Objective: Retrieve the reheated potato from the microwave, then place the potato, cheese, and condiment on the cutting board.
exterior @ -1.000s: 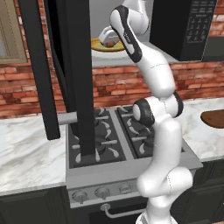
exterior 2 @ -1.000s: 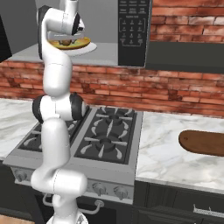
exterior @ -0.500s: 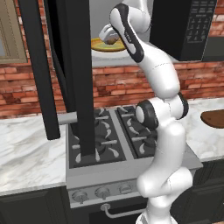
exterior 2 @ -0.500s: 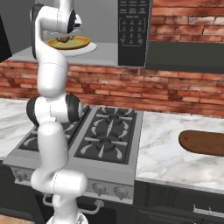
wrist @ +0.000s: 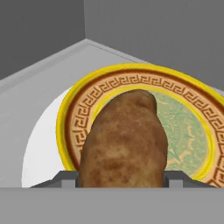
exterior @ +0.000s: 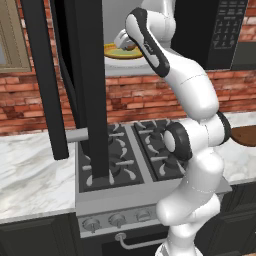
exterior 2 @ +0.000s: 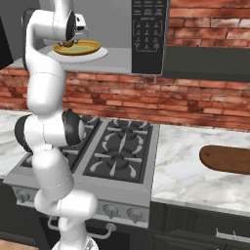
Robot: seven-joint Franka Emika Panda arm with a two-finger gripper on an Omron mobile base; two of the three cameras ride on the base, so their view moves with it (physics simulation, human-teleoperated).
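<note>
Brown potato sits right between the pincer fingertips, one tip at each flank, jaws about half spread; looks like contact both sides, so the pincer grips the potato. It is held just above a yellow-rimmed plate with a patterned orange band and green centre. Plate rests on the white round turntable inside the microwave, grey walls behind. Microwave door swung open, hanging out over the stove. From the right base view, arm reaches up into the cavity, plate visible at the opening. Cutting board lies bare on the marble counter, right of the stove, well apart from the microwave.
</note>
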